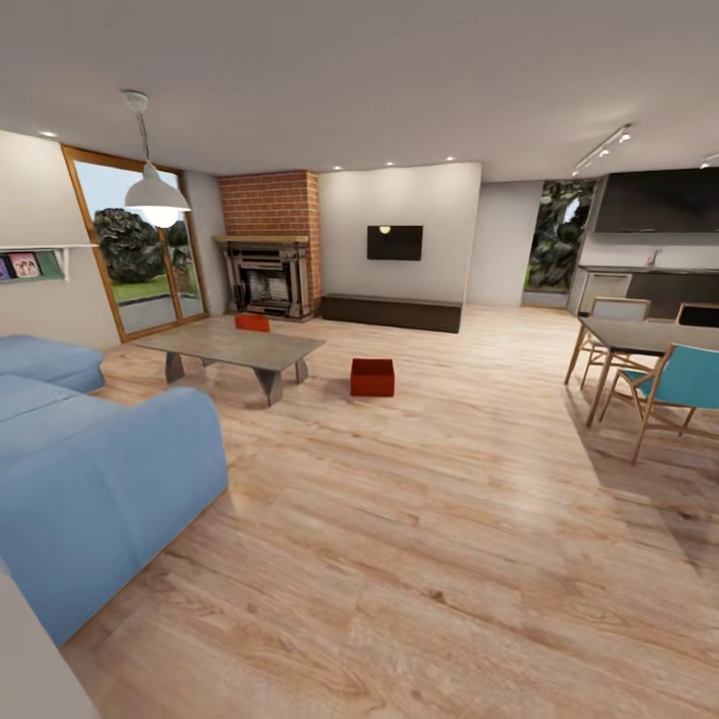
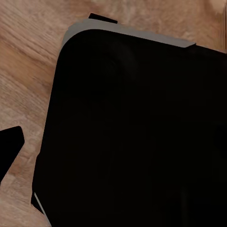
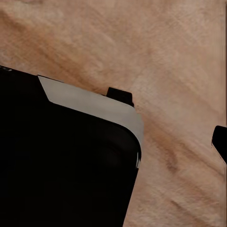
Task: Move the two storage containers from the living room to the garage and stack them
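Note:
Two orange-red storage containers stand on the light wood-plank floor (image 1: 449,519) of the living room. One container (image 1: 371,377) sits in the open, just right of the coffee table. The other container (image 1: 253,322) is beyond the table's far side, near the fireplace, its lower part hidden by the tabletop. Both are several steps ahead of me. In the left wrist view a dark fingertip (image 2: 9,147) juts in at the picture's edge over the wood floor. The right wrist view has a similar dark fingertip (image 3: 220,142). Nothing is held that I can see.
A blue sofa (image 1: 90,469) fills the near left. The grey coffee table (image 1: 235,348) stands ahead left. A dining table (image 1: 649,335) with a teal chair (image 1: 684,384) is on the right. My black base (image 2: 132,132) hangs over the planks. Brick fireplace (image 1: 268,265) and dark cabinet (image 1: 391,312) line the far wall.

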`<state>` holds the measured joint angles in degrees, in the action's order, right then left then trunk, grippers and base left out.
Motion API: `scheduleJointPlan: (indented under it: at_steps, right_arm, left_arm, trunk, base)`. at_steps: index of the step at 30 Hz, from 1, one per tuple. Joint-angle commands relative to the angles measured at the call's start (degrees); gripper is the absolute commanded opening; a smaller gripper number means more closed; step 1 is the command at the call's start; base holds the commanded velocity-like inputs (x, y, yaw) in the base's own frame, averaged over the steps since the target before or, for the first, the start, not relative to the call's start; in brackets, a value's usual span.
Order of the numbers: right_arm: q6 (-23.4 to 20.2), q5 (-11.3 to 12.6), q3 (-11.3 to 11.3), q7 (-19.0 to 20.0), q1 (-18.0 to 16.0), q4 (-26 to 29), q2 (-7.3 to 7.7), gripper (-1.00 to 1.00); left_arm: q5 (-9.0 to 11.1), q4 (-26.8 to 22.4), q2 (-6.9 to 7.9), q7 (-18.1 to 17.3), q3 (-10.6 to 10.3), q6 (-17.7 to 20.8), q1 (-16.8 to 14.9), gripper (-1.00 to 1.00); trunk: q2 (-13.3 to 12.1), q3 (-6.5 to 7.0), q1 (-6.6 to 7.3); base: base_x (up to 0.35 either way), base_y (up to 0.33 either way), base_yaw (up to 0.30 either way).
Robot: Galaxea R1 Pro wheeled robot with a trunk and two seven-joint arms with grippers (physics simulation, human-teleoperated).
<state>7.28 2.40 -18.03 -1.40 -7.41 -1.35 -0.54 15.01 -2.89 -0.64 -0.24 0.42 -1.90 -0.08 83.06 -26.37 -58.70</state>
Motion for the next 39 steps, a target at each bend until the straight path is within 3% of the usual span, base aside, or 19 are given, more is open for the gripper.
scheduleJointPlan:
  at_steps: [1,39]
  right_arm:
    - [0.28,0.25,-0.39,-0.15,-0.06,-0.14,-0.04,1.0]
    - [0.01,0.59,-0.23,-0.09,-0.06,-0.14,-0.06,1.0]
  left_arm:
    - [0.28,-0.01,-0.02,-0.02,0.02,-0.13,-0.01,1.0]
    - [0.29,-0.01,-0.06,-0.02,0.02,-0.33,-0.01,1.0]
  trunk:
    - [0.02,-0.05,-0.03]
    - [0.02,-0.05,-0.03]
  base:
    - [0.324,0.0,0.0]
    - [0.324,0.0,0.0]
